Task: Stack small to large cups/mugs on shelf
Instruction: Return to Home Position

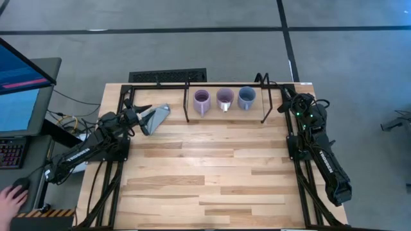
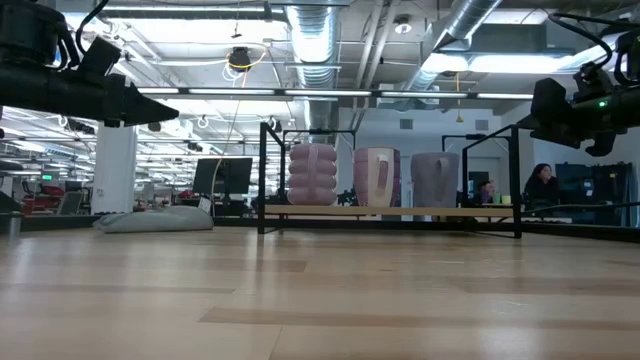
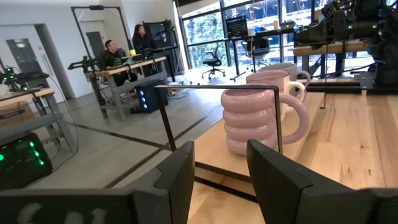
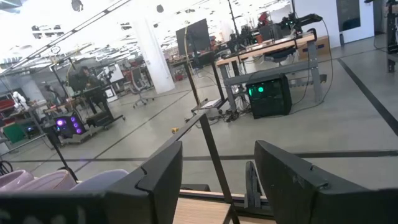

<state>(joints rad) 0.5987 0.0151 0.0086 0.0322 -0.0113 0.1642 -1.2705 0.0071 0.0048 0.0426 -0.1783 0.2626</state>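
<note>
Three mugs stand in a row on the wooden board under the black tube shelf (image 1: 187, 106) at the table's far edge. From left to right they are a ribbed pale lilac mug (image 1: 202, 101), a purple mug with a white patch (image 1: 225, 99) and a blue-grey mug (image 1: 246, 97). The row also shows in the low view, with the lilac mug (image 2: 312, 175) at its left. My left gripper (image 1: 139, 114) is open and empty in the air left of the shelf, facing the lilac mug (image 3: 255, 121). My right gripper (image 1: 284, 97) is open and empty, raised at the shelf's right end.
A grey wedge-shaped object (image 1: 156, 117) lies flat on the table just right of my left gripper and below it (image 2: 155, 219). Black frame rails run along the table's left, right and far edges. A hand (image 1: 9, 196) shows off the table at the lower left.
</note>
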